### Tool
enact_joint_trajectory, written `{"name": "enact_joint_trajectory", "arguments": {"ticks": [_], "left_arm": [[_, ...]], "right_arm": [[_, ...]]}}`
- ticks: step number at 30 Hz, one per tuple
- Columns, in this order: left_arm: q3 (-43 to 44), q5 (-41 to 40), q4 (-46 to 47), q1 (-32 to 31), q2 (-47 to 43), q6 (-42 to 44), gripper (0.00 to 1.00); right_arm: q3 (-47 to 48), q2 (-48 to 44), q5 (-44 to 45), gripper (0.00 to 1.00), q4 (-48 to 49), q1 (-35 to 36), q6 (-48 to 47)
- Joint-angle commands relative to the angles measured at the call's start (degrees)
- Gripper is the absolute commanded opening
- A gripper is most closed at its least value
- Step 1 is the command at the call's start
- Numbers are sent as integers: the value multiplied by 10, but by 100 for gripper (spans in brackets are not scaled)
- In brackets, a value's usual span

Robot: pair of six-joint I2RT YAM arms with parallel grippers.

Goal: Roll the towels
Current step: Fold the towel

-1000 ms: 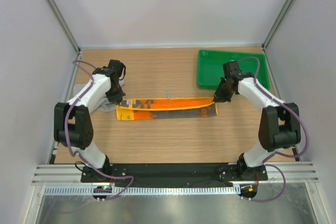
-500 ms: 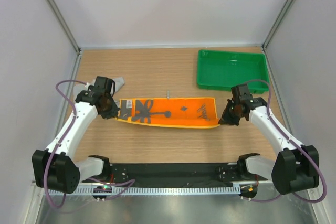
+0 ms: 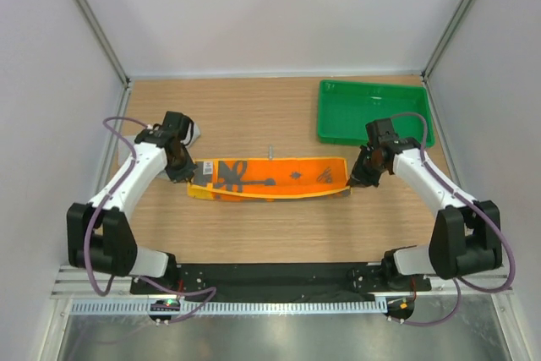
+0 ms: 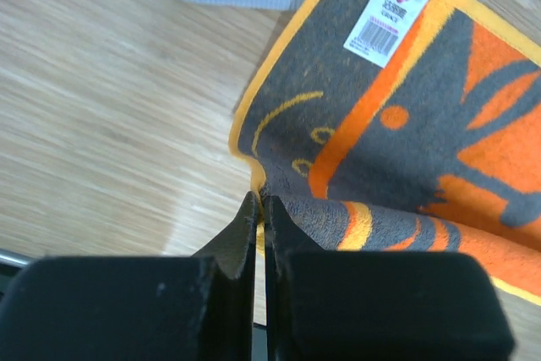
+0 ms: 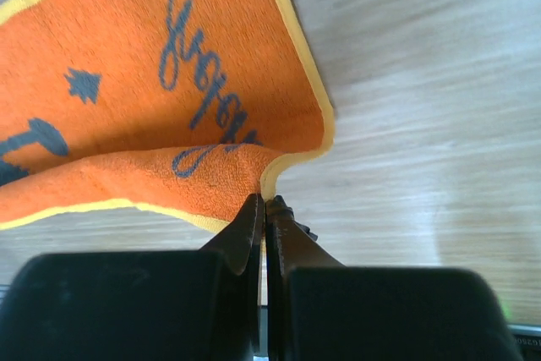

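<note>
Compared with half a second ago, the orange towel (image 3: 269, 180) is a narrower band. Then it lay opened wide in about the same place, and now it sits across the middle of the desk (image 3: 279, 234) with its near edge curled up. A second ago it was thinner still, a folded strip. The arms seem to be shaking it flat, so the rolling itself is probably not yet begun and the spreading not finished.

The left hand (image 3: 185, 172) is clamped on the towel's left corner and the right hand (image 3: 350, 182) on its right corner, each with only the hem between its closed fingers.

The top view gives the whole span and the green tray (image 3: 372, 116) at the far right, apart from the cloth. Of the grey towel (image 3: 193, 132) it shows only a pale scrap by the left wrist.

The left wrist view shows that grey towel lying just beyond the orange corner, and a white label (image 4: 387, 13) on the dark-patterned end. The right wrist view shows the pinch on the yellow hem, with the cloth sagging in a fold behind it.
</note>
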Motion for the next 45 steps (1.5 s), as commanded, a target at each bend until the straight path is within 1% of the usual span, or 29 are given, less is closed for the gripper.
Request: {"name": "enact_joint_trajectory", "arguments": {"ticks": [1,3,4,5,9,15,21,22,23,24,26,27,28,29,30,31,32,33,35,36,37,39,42,43,45], "left_arm": [[41,-25,20,2,42,16,0],[61,-29,23,3,82,22,1],[84,-31,22,2,97,23,0],[98,-32,17,3,128,25,0],[149,-39,10,5,180,32,0],[212,-50,-1,15,238,37,0],[255,-53,-12,32,297,44,0],[266,-51,-14,39,307,45,0],[272,-52,-15,41,322,48,1],[276,-52,-19,43,332,49,6],[293,-54,-24,49,351,48,17],[296,-51,-26,50,353,48,26],[299,-50,-26,51,352,45,33],[300,-46,-28,52,347,45,39],[297,-44,-28,52,332,43,51],[293,-45,-25,52,319,42,59],[285,-46,-25,52,295,41,77],[282,-51,-25,52,281,39,83],[274,-65,-28,52,253,38,86],[265,-71,-32,51,237,37,90],[258,-73,-32,51,210,35,92],[224,-77,-28,52,180,30,92],[174,-64,-11,49,124,20,92],[136,-60,-3,42,108,17,92],[93,-58,23,31,70,9,91]], "right_arm": [[52,41,-3,1,22,-2,-12],[68,62,0,1,25,-1,-13],[80,81,0,1,27,-2,-12],[88,93,-3,1,31,-2,-13],[124,144,-2,1,32,-1,-16],[170,207,4,1,34,-4,-16],[210,254,9,1,24,-15,-22],[217,263,12,4,22,-18,-21],[220,266,15,9,22,-25,-22],[223,271,16,37,21,-29,-19],[236,281,13,56,21,-36,-16],[240,282,12,68,20,-37,-15],[251,283,11,72,19,-38,-15],[257,281,11,73,16,-38,-15],[263,278,12,77,8,-39,-16],[271,271,14,77,5,-39,-19],[271,255,22,80,2,-39,-19],[271,243,28,81,0,-39,-20],[265,223,42,81,-7,-39,-22],[261,196,57,84,-9,-39,-23],[253,185,65,84,-11,-39,-25],[239,145,68,85,-9,-39,-31],[178,103,27,86,19,-39,-32],[141,80,4,87,26,-39,-31],[103,62,-16,86,50,-39,-30]]}}
